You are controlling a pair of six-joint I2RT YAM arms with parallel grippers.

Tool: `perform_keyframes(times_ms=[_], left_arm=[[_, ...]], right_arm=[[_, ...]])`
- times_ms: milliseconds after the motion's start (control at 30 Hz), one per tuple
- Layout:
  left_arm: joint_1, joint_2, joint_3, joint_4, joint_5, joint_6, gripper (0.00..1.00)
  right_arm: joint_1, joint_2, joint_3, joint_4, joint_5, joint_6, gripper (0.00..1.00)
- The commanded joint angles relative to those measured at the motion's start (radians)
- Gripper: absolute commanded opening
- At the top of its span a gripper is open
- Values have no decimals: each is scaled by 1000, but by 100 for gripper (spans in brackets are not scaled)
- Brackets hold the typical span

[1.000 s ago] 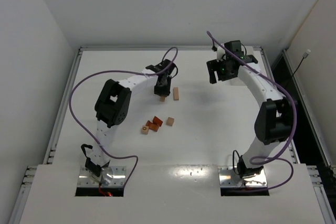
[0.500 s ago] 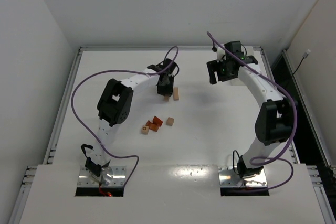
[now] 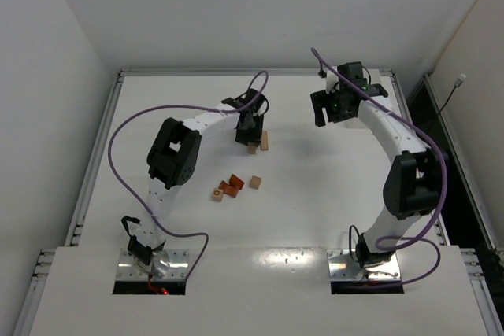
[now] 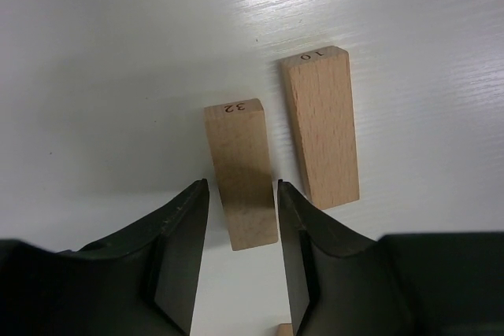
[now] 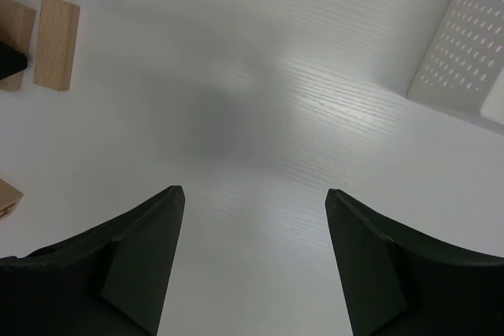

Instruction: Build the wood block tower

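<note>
— Any container on the worktop (image 3: 315,210)?
— A white perforated tray (image 5: 465,45) by the far right corner. Only its corner shows, so I cannot tell what it holds.
— And the arms?
— The left arm reaches toward the far edge. The left gripper (image 4: 242,182) points down, its jaws slightly wider than the tan bar marked 32 (image 4: 236,147). That bar lies flat, just beside the tan bar marked 10 (image 4: 321,127). The right gripper (image 5: 252,190) hovers with its jaws spread wide. Loose tan and reddish-orange blocks (image 3: 233,186) lie near the middle.
</note>
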Motion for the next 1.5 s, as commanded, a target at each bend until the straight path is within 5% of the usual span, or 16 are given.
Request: perform_keyframes(times_ms=[0,733,933,1200,1467], left_arm=[[-2,6,40,14,6,5,37],[-2,-105,18,47,-25,33,38],[8,-204,-56,23,-144,11,27],[38,-215,-164,14,-88,22,2],[47,-137,-143,32,-7,31,1]], right_arm=[[-3,-44,-2,25,-6,7,70],[6,-34,-2,34,-34,7,70],[6,-15,7,34,-34,7,70],[15,14,7,43,-52,21,68],[24,43,36,43,-43,34,68]])
